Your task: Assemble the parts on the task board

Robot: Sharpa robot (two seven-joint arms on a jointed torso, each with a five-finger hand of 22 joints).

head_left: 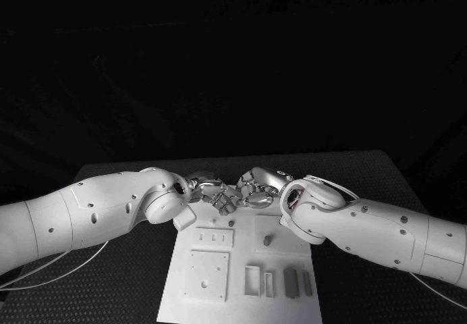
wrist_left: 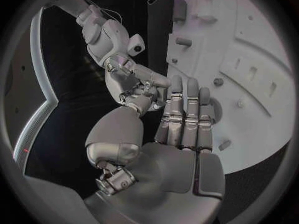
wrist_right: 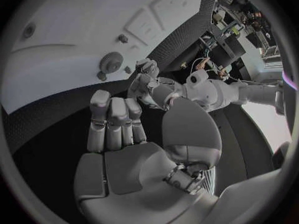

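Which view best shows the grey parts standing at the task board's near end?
The head view: the upright parts stand unobstructed on the task board. The left wrist view shows some parts small and bent near the rim. The right wrist view shows other features of the board.

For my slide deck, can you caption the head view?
Left robot hand and right robot hand meet fingertip to fingertip over the far end of the white task board.

A black table [head_left: 389,182] with a finely textured top carries the white task board [head_left: 195,297], which lies flat across the middle of it and reaches toward the near edge, with bare dark surface on both sides.
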